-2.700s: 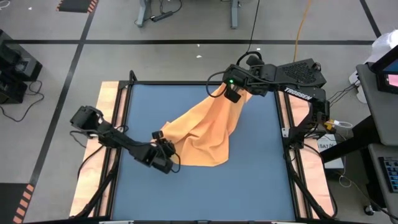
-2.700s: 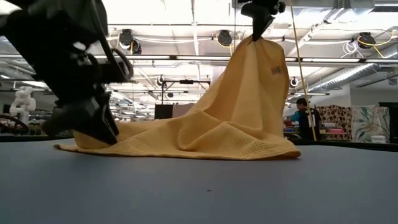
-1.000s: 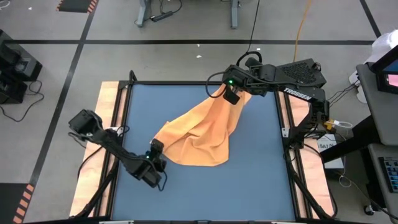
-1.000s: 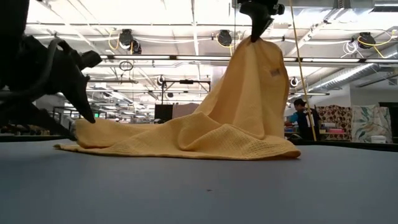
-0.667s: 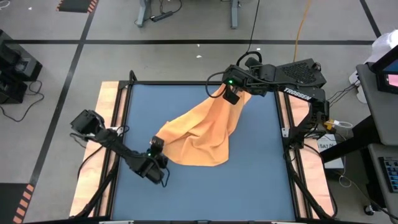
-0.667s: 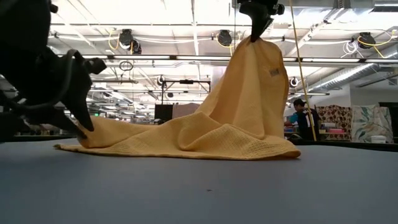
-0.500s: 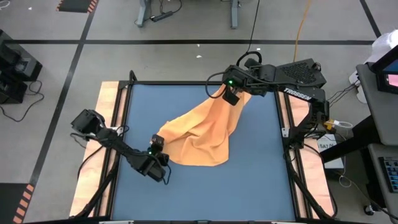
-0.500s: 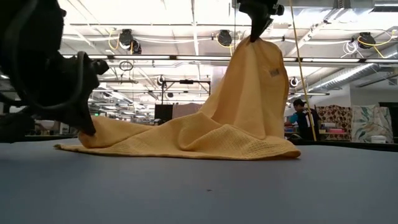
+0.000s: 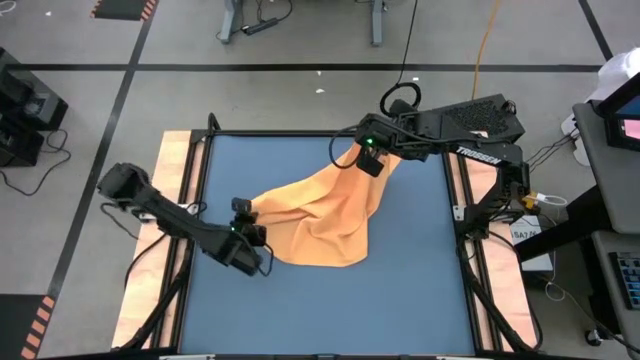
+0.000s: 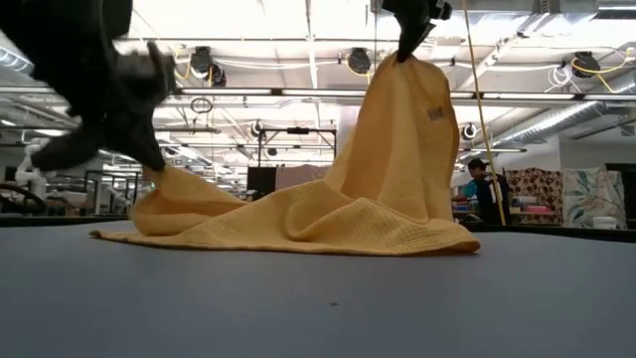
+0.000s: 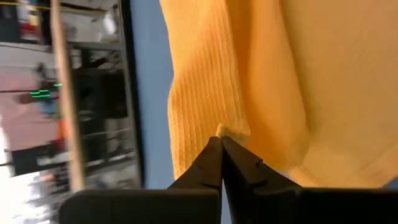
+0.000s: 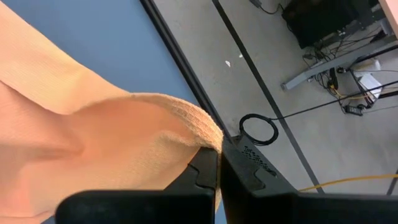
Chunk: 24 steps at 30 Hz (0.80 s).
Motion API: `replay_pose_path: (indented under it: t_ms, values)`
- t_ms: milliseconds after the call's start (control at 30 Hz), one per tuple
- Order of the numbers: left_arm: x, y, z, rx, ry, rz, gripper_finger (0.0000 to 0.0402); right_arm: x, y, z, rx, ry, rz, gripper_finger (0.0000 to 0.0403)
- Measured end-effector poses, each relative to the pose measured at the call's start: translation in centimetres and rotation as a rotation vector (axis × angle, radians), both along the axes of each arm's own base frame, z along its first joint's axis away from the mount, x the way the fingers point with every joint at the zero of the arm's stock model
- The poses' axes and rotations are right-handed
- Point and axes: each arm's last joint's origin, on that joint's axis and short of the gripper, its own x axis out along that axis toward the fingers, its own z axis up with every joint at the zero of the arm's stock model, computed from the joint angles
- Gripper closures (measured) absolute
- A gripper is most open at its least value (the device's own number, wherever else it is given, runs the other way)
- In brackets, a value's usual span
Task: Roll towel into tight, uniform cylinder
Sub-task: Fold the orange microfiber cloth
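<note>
The orange-yellow towel [image 9: 322, 212] lies partly on the blue table, with a small white tag [image 10: 434, 114] high on its raised part. My left gripper [image 9: 243, 209] is shut on the towel's left corner, just above the table. My right gripper [image 9: 366, 160] is shut on the towel's far corner and holds it high above the table's far side [image 10: 401, 52]. The towel's near edge [image 10: 298, 242] rests flat on the table. My left gripper pinches a small pucker of the towel's left corner [image 11: 222, 130] between its two fingertips, slanting down from the near left. That corner [image 10: 164, 184] is lifted off the table, and the cloth beyond it sags slack down to the table. My right gripper pinches the towel's far corner [image 12: 208, 135] between its two fingers, which slant down; the cloth folds over their tips. The towel hangs below the gripper like a tent [image 10: 407, 149], with its lower part spread on the table.
A black frame rail [image 9: 190, 190] and wooden strips border the blue table [image 9: 420, 290], which has bare surface near and right of the towel. In the low view a person [image 10: 487, 189] stands in the room far behind the table.
My left gripper has shut on the towel's left corner, rolled, and moved up and toward the far edge. That corner has risen off the table; the rest of the towel has stayed put.
</note>
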Motion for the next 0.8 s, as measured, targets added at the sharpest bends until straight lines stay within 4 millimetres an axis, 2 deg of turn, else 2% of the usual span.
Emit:
replay_pose_path:
  t_ms: [200,333,433,633,800]
  values:
    - [-0.9,0.3,3.3,-0.179,-0.201,0.018,0.0397,0.0,0.0,0.0,-0.002,0.006,0.006,0.0403]
    - [-1.5,0.7,4.5,-0.241,-0.26,0.034,0.0398,0.0,0.1,0.0,-0.003,0.008,0.013,0.0403]
    - [-1.5,1.2,4.9,-0.254,-0.286,0.055,0.0399,0.0,0.3,0.0,0.001,0.015,0.015,0.0403]
    - [-0.3,2.3,5.2,-0.3,-0.407,0.146,0.04,0.1,1.1,-0.1,0.031,-0.002,0.027,0.0403]
    - [0.9,1.9,5.6,-0.395,-0.511,0.124,0.0401,0.3,2.9,-1.0,0.053,0.025,0.046,0.0403]
